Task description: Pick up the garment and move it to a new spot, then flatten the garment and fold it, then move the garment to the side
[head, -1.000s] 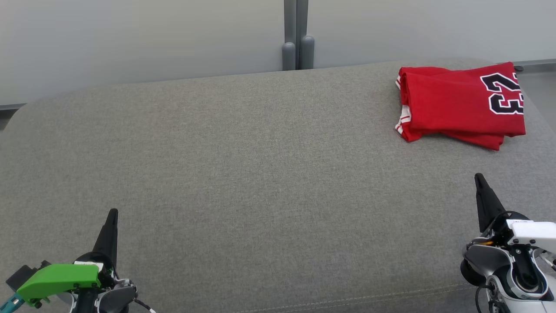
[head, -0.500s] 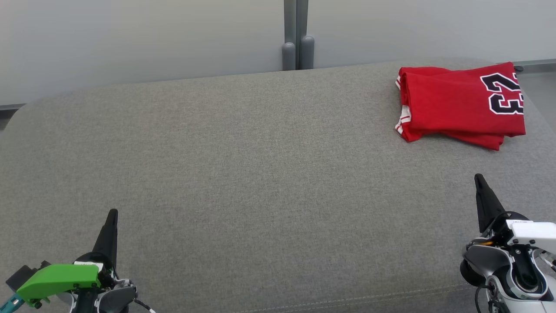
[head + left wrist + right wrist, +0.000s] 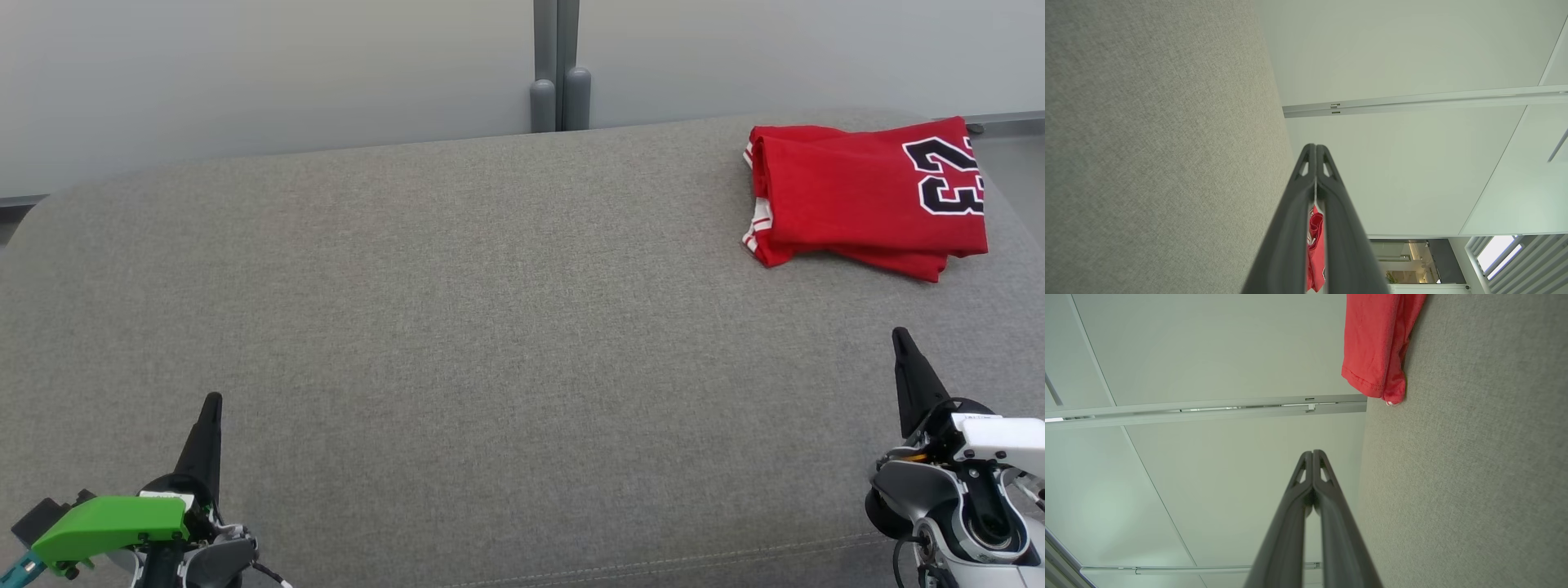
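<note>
Grey fabric cushion point(image 3: 457, 327) before pale wall panels point(image 3: 245, 73)

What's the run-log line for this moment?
garment: folded, far right on grey cushion | left gripper: shut, empty | right gripper: shut, empty

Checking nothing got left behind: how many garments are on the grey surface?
1: a folded red jersey at the far right of the grey cushion, beyond the right gripper. Its folds could hide another.
</note>
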